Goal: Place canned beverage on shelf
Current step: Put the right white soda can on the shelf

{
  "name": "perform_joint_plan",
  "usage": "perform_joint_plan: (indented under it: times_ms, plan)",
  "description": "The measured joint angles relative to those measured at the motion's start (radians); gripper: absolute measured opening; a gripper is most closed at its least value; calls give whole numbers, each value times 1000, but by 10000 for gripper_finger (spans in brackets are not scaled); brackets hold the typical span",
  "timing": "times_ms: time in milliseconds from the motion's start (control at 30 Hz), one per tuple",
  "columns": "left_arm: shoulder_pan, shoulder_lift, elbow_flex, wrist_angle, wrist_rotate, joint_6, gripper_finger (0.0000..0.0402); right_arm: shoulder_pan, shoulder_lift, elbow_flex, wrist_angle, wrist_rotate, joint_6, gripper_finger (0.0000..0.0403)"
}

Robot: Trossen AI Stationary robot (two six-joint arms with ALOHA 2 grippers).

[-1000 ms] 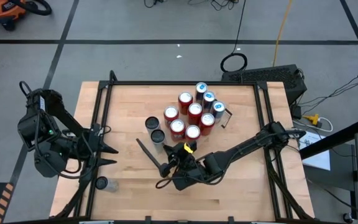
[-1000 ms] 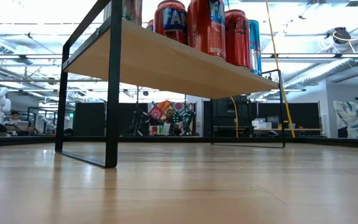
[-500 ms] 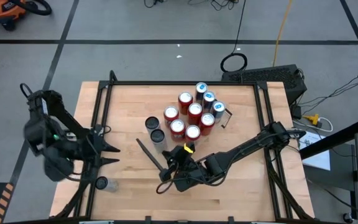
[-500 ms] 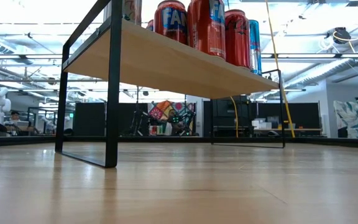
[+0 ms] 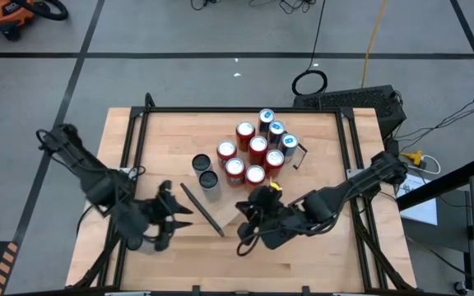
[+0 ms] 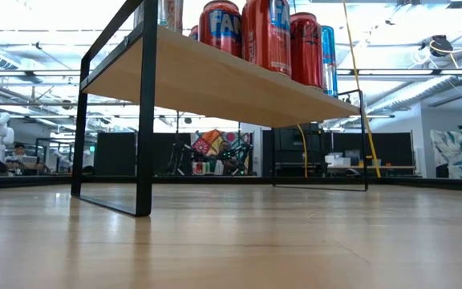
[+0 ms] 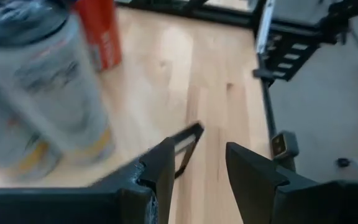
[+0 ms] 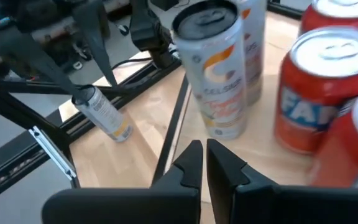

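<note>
- Loose can (image 8: pixel 101 115): stands upright on the counter by its near left corner, outside the shelf's bracket and apart from everything else. It has not shifted. In the high view my left arm now hides it.
- Left hand (image 5: pixel 183 215): a second ago it was already over the counter's left side; it has swung in over the near left part. Its fingers are partly open and hold nothing.
- Right hand (image 8: pixel 201 146): it has drawn back toward the right along the shelf's near side. Its fingers are closed, and it is empty.
- Shelf (image 6: pixel 215 80): mid-counter, carrying two silver cans (image 5: pixel 205 171) near its left end and the red cans (image 5: pixel 249 156) beyond.
- Finding: the pick appears to have passed to my left arm. The can is neither grasped nor shelved.
</note>
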Motion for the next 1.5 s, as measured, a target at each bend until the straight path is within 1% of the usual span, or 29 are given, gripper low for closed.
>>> perform_joint_plan:
  times_ms: [67, 133, 300, 467, 567, 667, 800, 967, 1333, 1500]
  plan:
    - [43, 5, -25, 86, 42, 66, 143, -1, -17, 0, -16, 1, -8, 0]
    - [82, 12, -40, 135, 55, 105, 142, -1, -31, 0, -37, 0, -12, 0]
    - [171, 23, -64, 127, 87, 127, 121, 9, -49, 0, -89, -1, -5, 0]
    - [221, 42, -65, 129, 93, 173, 87, 24, -48, 0, -116, -1, -4, 0]
    - [247, 60, -65, 126, 105, 177, 73, 25, -48, 0, -129, -2, -5, 0]
    - [255, 68, -65, 121, 122, 176, 65, 24, -48, 0, -133, -1, -5, 0]
    - [256, 69, -65, 90, 120, 169, 61, 24, -48, 0, -143, -1, -5, 0]
    - [255, 69, -65, 17, 100, 126, 61, 24, -48, 0, -160, -1, -5, 0]
    - [256, 69, -64, 9, 58, 130, 61, 24, -48, 0, -165, 0, -7, 0]
    - [255, 69, -64, -28, 21, 123, 61, 24, -48, 0, -165, 0, -5, 0]
